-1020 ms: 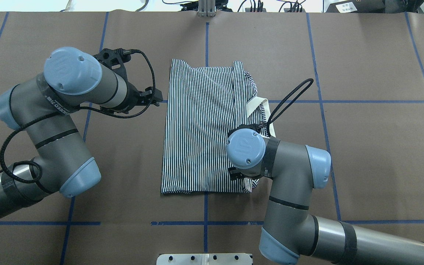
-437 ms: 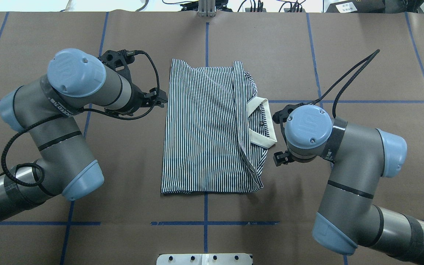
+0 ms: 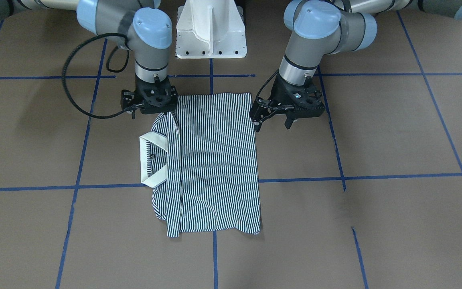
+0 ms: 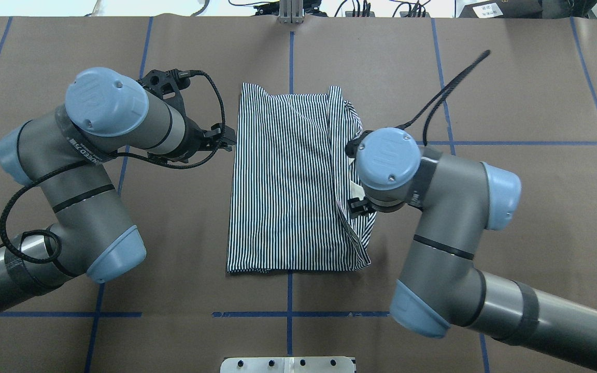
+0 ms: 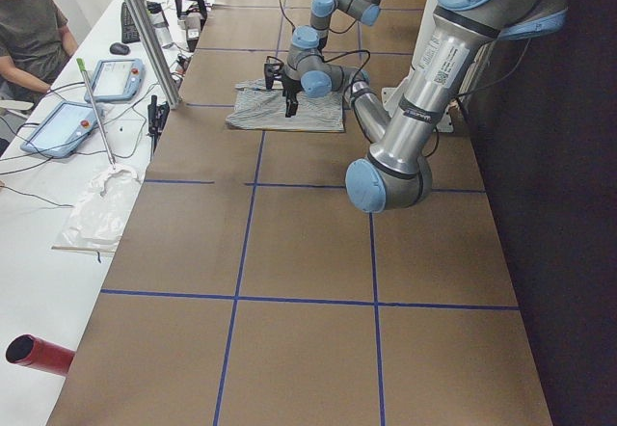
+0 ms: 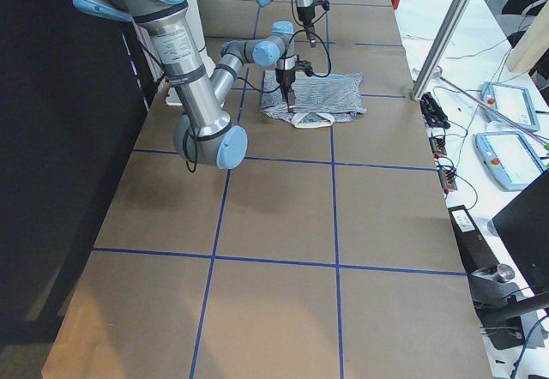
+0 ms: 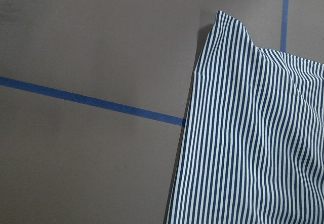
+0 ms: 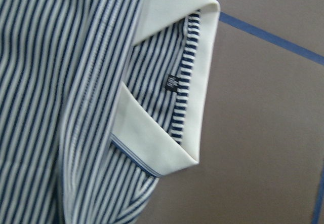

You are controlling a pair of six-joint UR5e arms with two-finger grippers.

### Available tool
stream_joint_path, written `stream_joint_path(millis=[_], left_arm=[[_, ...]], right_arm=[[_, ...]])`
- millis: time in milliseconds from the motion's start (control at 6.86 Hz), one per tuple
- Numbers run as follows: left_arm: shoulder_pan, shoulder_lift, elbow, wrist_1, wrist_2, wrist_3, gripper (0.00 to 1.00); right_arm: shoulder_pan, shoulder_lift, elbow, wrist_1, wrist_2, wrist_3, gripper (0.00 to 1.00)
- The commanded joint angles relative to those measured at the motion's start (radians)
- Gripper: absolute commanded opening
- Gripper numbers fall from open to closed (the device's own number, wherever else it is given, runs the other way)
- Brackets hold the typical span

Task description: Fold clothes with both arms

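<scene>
In the front-facing view, the shirt (image 3: 215, 160) is seen folded into a long rectangle and laid flat on the table (image 3: 375, 132). Its cream collar (image 3: 150, 140) is turned out on the right arm's side. The left gripper (image 3: 273, 120) is held just beside the shirt's opposite edge, with its jaws spread and nothing between them. The right gripper (image 3: 150, 105) is held by the shirt's corner nearest the robot, its jaws spread too.

From overhead, the collar is mostly hidden under the right wrist.

In both side views, the shirt is shown far down the table, between the arms.

In the left wrist view, a striped edge is shown beside a blue tape line (image 7: 91, 102).

In the right wrist view, the collar is shown close up, with a small dark label (image 8: 172, 83) inside it.
</scene>
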Motion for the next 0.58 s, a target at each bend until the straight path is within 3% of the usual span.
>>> stream_joint_path(millis=[0,437], left_arm=[[0.000,0.001,-0.005,0.003,-0.001,0.001,1.00],[-0.001,0.007,-0.009,0.003,-0.001,0.002,1.00]], right_arm=[[-0.070,0.031,-0.074,0.021,0.000,0.007,1.00],[-0.075,-0.007,-0.071,0.007,0.039,0.005,1.00]])
